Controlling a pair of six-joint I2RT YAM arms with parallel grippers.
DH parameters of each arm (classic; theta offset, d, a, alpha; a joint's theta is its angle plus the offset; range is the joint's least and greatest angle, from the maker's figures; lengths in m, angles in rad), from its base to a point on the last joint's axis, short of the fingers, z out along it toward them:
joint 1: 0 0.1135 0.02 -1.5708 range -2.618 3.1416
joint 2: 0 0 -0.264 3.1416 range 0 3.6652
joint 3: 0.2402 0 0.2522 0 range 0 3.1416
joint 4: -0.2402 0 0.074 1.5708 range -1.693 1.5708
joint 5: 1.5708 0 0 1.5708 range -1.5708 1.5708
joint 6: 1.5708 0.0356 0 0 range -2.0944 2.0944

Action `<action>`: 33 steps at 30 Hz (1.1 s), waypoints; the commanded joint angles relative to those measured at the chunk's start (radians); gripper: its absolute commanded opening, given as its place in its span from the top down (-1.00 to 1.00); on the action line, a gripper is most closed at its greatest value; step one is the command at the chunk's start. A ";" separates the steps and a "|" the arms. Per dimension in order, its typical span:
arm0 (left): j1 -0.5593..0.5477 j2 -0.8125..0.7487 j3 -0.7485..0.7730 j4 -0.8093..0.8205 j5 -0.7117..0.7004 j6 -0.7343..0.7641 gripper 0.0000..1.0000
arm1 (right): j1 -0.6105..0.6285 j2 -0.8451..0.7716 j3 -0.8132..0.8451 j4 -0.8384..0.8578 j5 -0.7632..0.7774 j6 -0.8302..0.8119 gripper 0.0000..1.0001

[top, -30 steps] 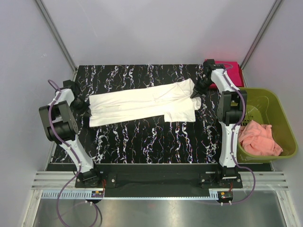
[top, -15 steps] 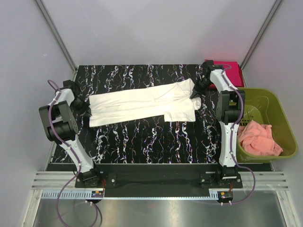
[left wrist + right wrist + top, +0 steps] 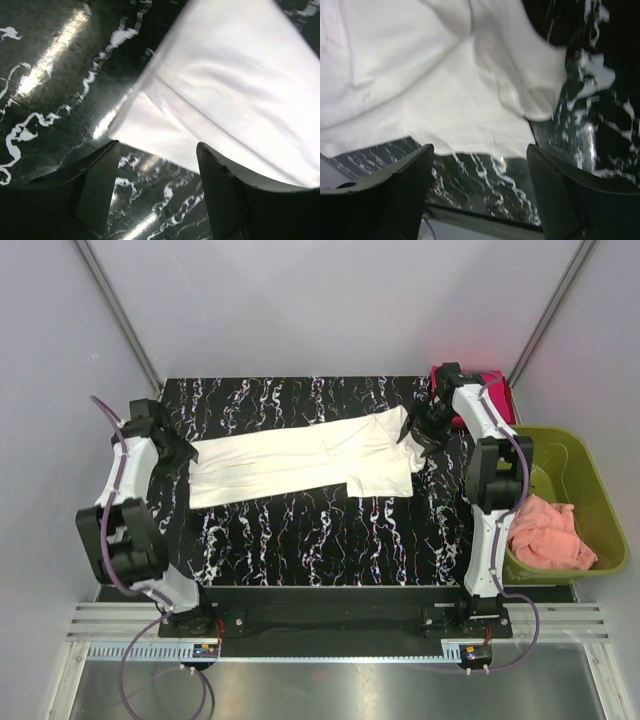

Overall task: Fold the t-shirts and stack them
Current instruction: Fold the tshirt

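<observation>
A cream-white t-shirt [image 3: 300,462] lies folded into a long strip across the black marbled table [image 3: 320,530]. My left gripper [image 3: 180,455] hovers open just off the strip's left end, whose corner [image 3: 150,130] shows beyond the spread fingers [image 3: 97,185]. At the right end, my right gripper [image 3: 418,432] hangs open over the sleeve and hem [image 3: 470,100], nothing between its fingers [image 3: 405,185]. A magenta-red t-shirt [image 3: 497,392] lies folded at the table's far right corner, behind the right arm.
An olive-green bin [image 3: 560,502] stands off the table's right edge with a salmon-pink cloth [image 3: 546,532] inside. Grey walls enclose the back and sides. The arm bases sit on the black rail [image 3: 330,618] at the near edge.
Both grippers have opened and let go of the white t-shirt's ends. Each has lifted off the cloth; the left gripper rose almost straight up, and the right wrist rose above the sleeve.
</observation>
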 commanded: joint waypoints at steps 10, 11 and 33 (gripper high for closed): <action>-0.085 -0.061 -0.186 0.180 0.239 0.047 0.17 | -0.003 -0.363 -0.569 0.203 -0.029 -0.054 -0.17; -0.085 -0.051 -0.185 0.180 0.253 0.050 0.17 | -0.006 -0.347 -0.567 0.189 -0.017 -0.060 -0.09; -0.084 -0.055 -0.169 0.116 0.236 0.097 0.18 | -0.035 -0.281 -0.688 0.287 -0.053 0.016 0.17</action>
